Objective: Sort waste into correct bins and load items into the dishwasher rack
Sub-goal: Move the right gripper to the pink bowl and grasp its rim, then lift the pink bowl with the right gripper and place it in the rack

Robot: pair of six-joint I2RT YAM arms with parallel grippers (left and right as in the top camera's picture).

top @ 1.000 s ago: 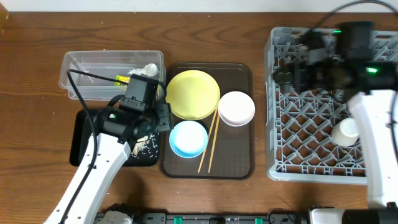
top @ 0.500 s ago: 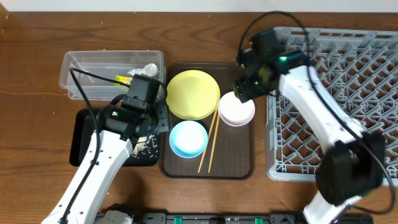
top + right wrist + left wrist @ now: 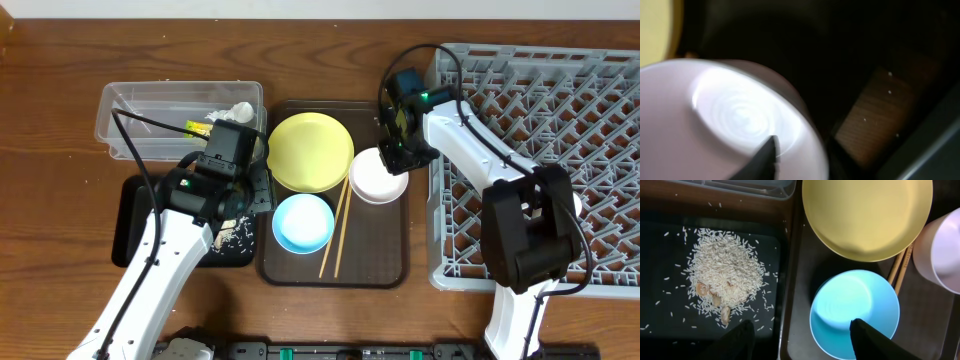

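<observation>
On the brown serving tray (image 3: 385,262) lie the yellow plate (image 3: 310,150), the pink-white bowl (image 3: 375,182), the light blue bowl (image 3: 303,222) and the chopsticks (image 3: 335,235). My right gripper (image 3: 397,150) is down at the pink-white bowl's far right rim. One of its fingers (image 3: 767,155) is inside the bowl (image 3: 740,120); the other is hidden. My left gripper (image 3: 802,342) is open, one finger over the black tray (image 3: 670,310) and one over the blue bowl (image 3: 855,305). Rice grains (image 3: 725,275) are piled in the black tray.
The grey dishwasher rack (image 3: 440,270) fills the right side. The clear tub (image 3: 150,115) at back left holds the wrapper (image 3: 200,127) and a white scrap (image 3: 241,110). The black tray (image 3: 130,230) sits in front of it, against the serving tray.
My right arm swung left from over the rack to the pink-white bowl, and its jaws have narrowed at the rim. The left arm has stayed put.
</observation>
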